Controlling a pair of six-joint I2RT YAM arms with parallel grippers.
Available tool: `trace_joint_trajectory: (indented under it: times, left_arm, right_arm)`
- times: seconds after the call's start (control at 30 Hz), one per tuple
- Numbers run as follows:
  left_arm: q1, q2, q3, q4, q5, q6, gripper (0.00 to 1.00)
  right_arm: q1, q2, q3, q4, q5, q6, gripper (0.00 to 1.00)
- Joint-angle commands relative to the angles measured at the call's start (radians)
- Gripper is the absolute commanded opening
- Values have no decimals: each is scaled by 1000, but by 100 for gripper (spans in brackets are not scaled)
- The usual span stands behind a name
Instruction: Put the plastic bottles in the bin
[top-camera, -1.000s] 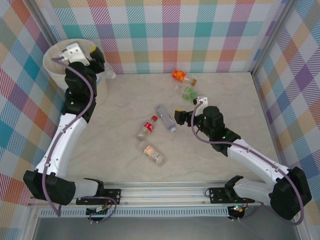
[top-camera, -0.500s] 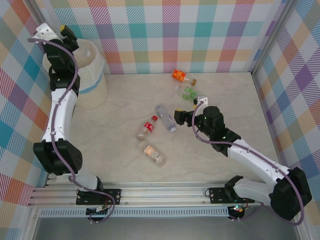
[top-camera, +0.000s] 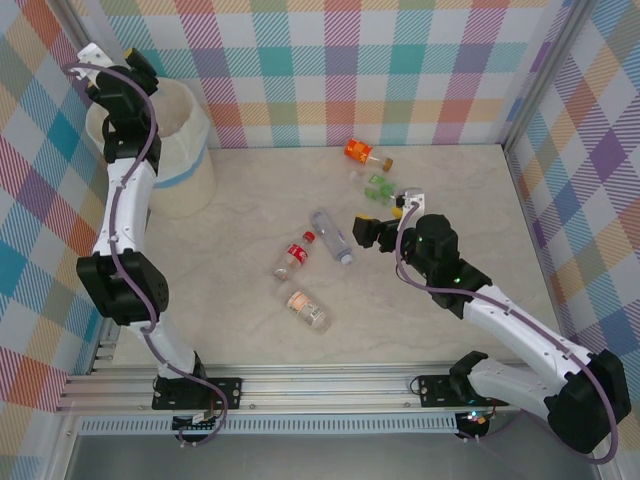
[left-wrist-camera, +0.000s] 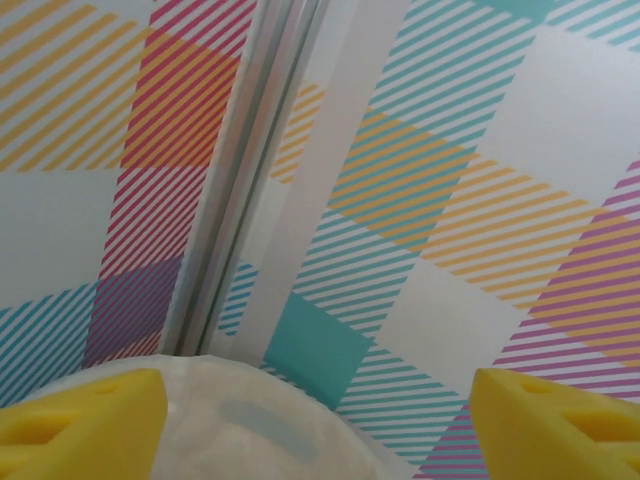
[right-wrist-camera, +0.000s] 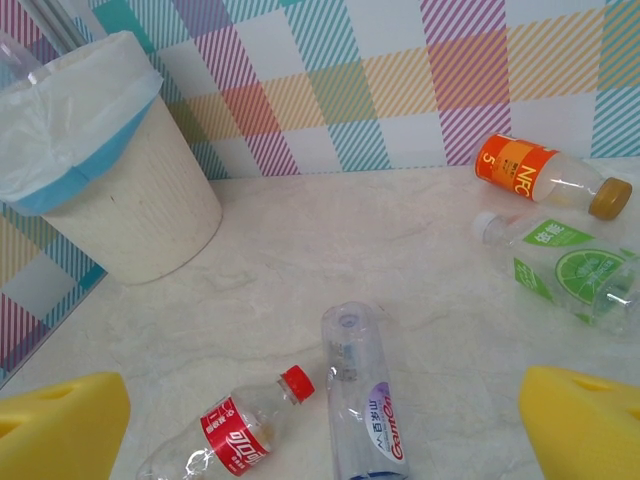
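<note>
Stock on your desk (top-camera: 220, 290), as it lies: 5 bottles, all on their sides, none in a grip. Item 1: orange-lbl bottle (top-camera: 363, 152), brown cap, far side, near the checked wall (top-camera: 400, 70). Item 2: green-lbl bottle (top-camera: 378, 185), white cap, just in front of item 1. Item 3: clear bottle (top-camera: 332, 237) w/ blue-and-purple lbl, mid desk, just L of your R end effector (right-wrist-camera: 320, 430). Item 4: red-lbl bottle (top-camera: 293, 259), red cap, on the near side of item 3, cap end v. close to it. Item 5: pale-orange-lbl bottle (top-camera: 306, 308), nearest the arm bases, just in front of item 4. Then the bin (top-camera: 185, 160): far-L corner of the desk, upright, white bag (right-wrist-camera: 70, 110) folded over the rim, pale blue band under the fold. It's well apart from all 5 bottles. What's inside it you can't tell from here. R end effector: well above the desk, yellow pads (right-wrist-camera: 60, 425) spread wide. Item 3 lies ahead of the gap, not touched. L end effector (left-wrist-camera: 320, 430): up at the bin's far-L rim, facing the wall. Its pads (left-wrist-camera: 80, 420) are also spread wide, w/ nothing pinched and only the bag's rim showing below the gap.
</note>
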Motion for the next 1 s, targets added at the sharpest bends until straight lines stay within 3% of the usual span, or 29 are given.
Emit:
trace_joint_trajectory:
  times: [0.0,0.07,0.27,0.3,0.53,0.7,0.8,0.97]
  left_arm:
    - [21,76,170,-161,16,-12,95]
    - [21,145,351,-345,32,-13,100]
    - [22,392,964,-794,49,9,100]
    - [21,384,967,-812,53,8,100]
    - [23,271,782,-744,126,-25,100]
    - [15,141,483,-663,228,-125,100]
    - [-13,46,264,-560,241,-114,100]
    - [-23,-64,45,-447,268,-109,100]
  right_arm:
    - [5,-19,-12,-4,13,10,100]
    - [5,-21,-13,-8,15,8,100]
    - [5,-7,-24,-3,22,-3,100]
    - [5,-3,-22,-6,21,-5,100]
    - [4,54,5,-49,50,-28,100]
    - [-19,144,60,-125,77,-67,100]
    - [-55,210,104,-161,34,-93,100]
    - [-122,335,194,-217,-76,-182,100]
